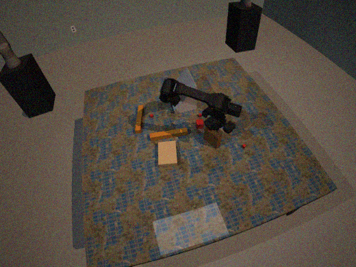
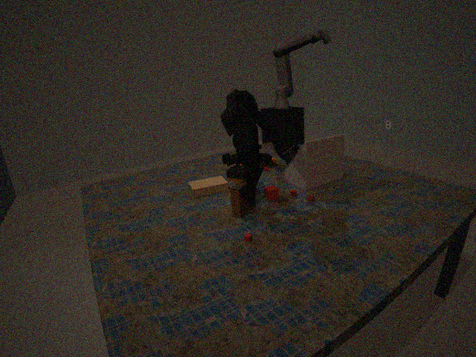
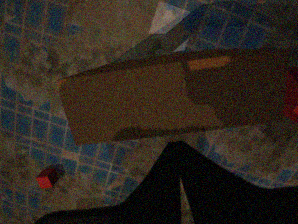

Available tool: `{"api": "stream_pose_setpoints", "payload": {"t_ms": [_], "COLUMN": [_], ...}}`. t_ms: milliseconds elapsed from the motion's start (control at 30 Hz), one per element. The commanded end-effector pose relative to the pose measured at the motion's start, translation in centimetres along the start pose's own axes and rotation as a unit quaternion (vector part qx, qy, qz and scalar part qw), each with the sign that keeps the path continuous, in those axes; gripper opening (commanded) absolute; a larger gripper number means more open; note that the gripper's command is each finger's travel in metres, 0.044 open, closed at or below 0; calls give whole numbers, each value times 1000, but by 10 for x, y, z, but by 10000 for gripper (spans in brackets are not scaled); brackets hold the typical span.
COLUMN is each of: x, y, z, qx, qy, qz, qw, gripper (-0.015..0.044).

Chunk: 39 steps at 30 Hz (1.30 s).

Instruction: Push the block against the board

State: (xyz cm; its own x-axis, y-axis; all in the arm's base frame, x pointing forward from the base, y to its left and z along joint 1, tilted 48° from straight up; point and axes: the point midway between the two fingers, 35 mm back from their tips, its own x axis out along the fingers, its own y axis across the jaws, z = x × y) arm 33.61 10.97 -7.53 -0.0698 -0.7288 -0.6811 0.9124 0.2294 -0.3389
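Note:
A pale tan square block lies flat on the patterned table. A brown board stands on edge to its right in the top view, with a wide gap between them. My gripper is shut and empty, low and close over the board. In the wrist view its tips lie just below the board's lower long edge. Whether they touch it cannot be told. In the top view the gripper hides part of the board's upper end.
A red cube is close beside the board. Small red cubes are scattered around. An orange bar lies close behind the tan block, another orange bar farther left. A pale wedge stands behind.

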Motion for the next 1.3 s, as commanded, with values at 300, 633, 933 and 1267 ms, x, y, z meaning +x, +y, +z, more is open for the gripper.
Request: {"api": "stream_pose_setpoints", "payload": {"t_ms": [300,633,933,1267], "x": [-1,-1,-1,-1], "y": [1,1,1,1], "z": [13,20,26,34], "qx": [1,1,1,1], "qy": [-1,-1,-1,-1], "qz": [2,2,2,2], "qw": [1000,1000,1000,1000], "gripper": [0,0,0,0]}}
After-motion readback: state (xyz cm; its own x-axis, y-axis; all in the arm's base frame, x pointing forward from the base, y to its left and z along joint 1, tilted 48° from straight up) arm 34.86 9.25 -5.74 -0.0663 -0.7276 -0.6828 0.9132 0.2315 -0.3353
